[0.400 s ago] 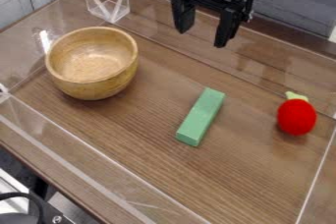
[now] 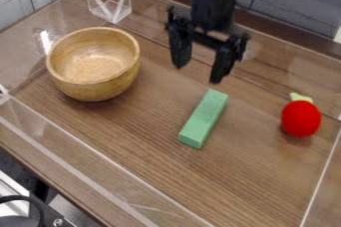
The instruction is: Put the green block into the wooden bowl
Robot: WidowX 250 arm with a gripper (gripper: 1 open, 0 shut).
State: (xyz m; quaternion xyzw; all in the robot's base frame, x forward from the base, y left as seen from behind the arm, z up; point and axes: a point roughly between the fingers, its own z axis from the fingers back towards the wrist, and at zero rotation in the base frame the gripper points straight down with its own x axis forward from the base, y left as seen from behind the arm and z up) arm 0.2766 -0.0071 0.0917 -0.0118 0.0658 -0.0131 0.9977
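1. While my gripper (image 2: pixel 201 60) hangs in the upper middle of the frame with its fingers pointing down, the jaws stand spread wide and nothing is between them.
2. My arm above the gripper is cut off by the top edge of the frame, so only the dark wrist and the fingers show.
3. My fingertips (image 2: pixel 220 75) are somewhat blurred, and I cannot tell whether they are above the table (image 2: pixel 120 161) or touching it.
4. The green block (image 2: pixel 204 117) lies flat on the wood just below my gripper, near the middle of the frame, set on a slant with its upper end toward my right-hand finger in the picture; it is apart from my fingers.
5. The wooden bowl (image 2: pixel 94 63) sits upright at the left of the frame, well apart from the block, and its inside looks bare.
6. A red strawberry-like toy (image 2: pixel 301 117) rests near the right edge, with its leafy top hard to make out.
7. A clear plastic piece (image 2: pixel 108 5) stands in the upper left, its shape difficult to read against the background.
8. Clear walls rim the table, and their edges are faint; the lower left corner shows dark parts I cannot identify.
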